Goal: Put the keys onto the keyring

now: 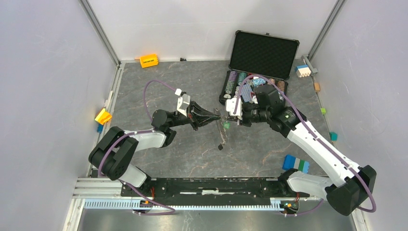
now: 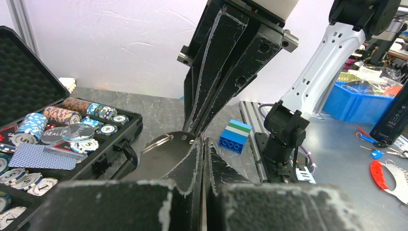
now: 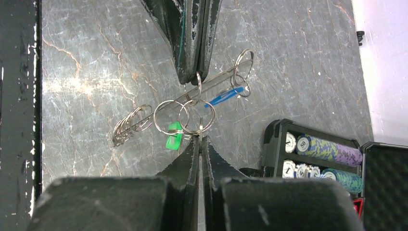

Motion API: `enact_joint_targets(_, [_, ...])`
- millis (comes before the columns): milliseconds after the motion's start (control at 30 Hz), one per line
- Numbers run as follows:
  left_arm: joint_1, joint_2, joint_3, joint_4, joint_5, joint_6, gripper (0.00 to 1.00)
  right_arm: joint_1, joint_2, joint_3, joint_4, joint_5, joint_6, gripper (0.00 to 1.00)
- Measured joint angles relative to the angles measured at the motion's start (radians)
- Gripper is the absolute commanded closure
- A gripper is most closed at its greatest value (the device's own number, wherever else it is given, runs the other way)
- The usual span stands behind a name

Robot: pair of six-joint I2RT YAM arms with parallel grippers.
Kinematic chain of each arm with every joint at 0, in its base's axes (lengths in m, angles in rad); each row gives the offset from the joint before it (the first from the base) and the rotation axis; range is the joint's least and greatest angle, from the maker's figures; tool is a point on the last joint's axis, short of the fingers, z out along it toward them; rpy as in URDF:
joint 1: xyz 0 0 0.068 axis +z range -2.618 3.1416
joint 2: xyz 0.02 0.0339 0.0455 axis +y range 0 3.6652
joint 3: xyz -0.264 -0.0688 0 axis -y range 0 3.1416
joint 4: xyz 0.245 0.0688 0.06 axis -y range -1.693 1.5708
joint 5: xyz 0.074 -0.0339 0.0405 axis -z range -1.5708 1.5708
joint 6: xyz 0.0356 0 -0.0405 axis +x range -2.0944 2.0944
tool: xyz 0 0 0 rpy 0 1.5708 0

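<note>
left tool (image 1: 216, 116): it points toward 3 o'clock in the top view, above the middle of the bench (image 1: 183, 156). Its jaws are pressed together, and the right wrist view shows a small ring of the keyring (image 1: 224, 123) coming out from between their tips.
keyring: it is held off the bench between the two tools, which meet almost tip to tip.
right tool (image 1: 231, 114): it points toward 9 o'clock with its jaws closed. In its own wrist view the tips touch the bottom of a split ring (image 3: 195, 116), and a thin silver sliver (image 3: 199, 128) sits there edge-on. It is too small to tell whether it is one of the keys.
top view only: a thin chain (image 1: 222, 135) runs from the keyring toward 6 o'clock to a dark fob (image 1: 220, 147). The open case (image 1: 263, 52) with poker chips (image 1: 235, 79) lies at 1 o'clock of the keyring. A blue, green and white block (image 1: 295, 163) lies at 4 o'clock.
left wrist view only: the right tool comes in from 12 o'clock. A silver curve of ring shows at 9 o'clock of the joined tips, and the rest of the keyring is hidden behind the fingers.
right wrist view only: the keyring's long loop slants from 8 o'clock to 2 o'clock. A stack of rings (image 3: 127, 126) sits at its 8 o'clock end. A green tag (image 3: 173, 141) is just left of the right tool's tips, and a blue tag (image 3: 223, 96) is near the 2 o'clock end.
</note>
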Motion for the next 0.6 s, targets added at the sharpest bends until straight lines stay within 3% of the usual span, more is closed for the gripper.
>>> enact_joint_targets(133, [0.0,0.0,0.0,0.0,0.002,0.0,0.98,0.0,0.001,0.016,-0.043,0.001,-0.033,0.88])
enact_joint_targets(333, [-0.002,0.0,0.0,0.001,0.005,0.0,0.98,0.0,0.002,0.015,-0.081,-0.002,-0.05,0.68])
enact_joint_targets(600, [-0.002,0.0,0.0,0.001,0.021,0.0,0.98,0.0,-0.029,-0.063,-0.006,-0.027,0.019,0.67])
